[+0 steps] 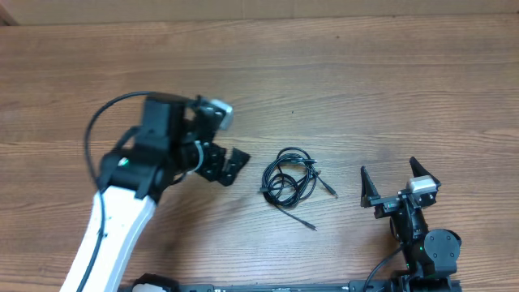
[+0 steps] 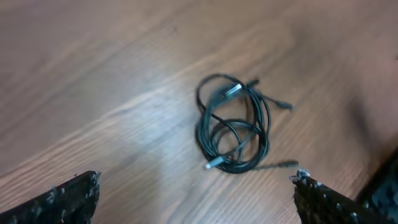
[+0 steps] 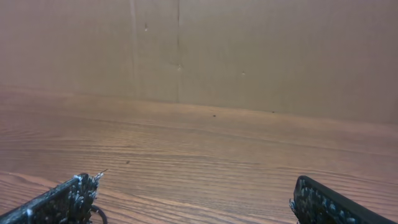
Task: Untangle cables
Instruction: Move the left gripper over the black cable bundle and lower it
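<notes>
The cables (image 1: 290, 180) are thin black cords coiled in one tangled bundle at the table's middle, with loose plug ends trailing to the right and lower right. In the left wrist view the bundle (image 2: 233, 132) lies ahead of the fingers, its silver plugs showing. My left gripper (image 1: 227, 165) is open and empty, just left of the bundle and apart from it; its fingertips (image 2: 196, 193) sit wide at the frame's bottom corners. My right gripper (image 1: 399, 180) is open and empty, to the right of the bundle. Its fingertips (image 3: 193, 196) frame bare wood in the right wrist view.
The wooden table (image 1: 340, 73) spreads around the bundle. A brown cardboard wall (image 3: 249, 50) stands along the table's far edge. The left arm's white link (image 1: 109, 235) reaches in from the lower left, and the right arm's base (image 1: 430, 251) sits at the lower right.
</notes>
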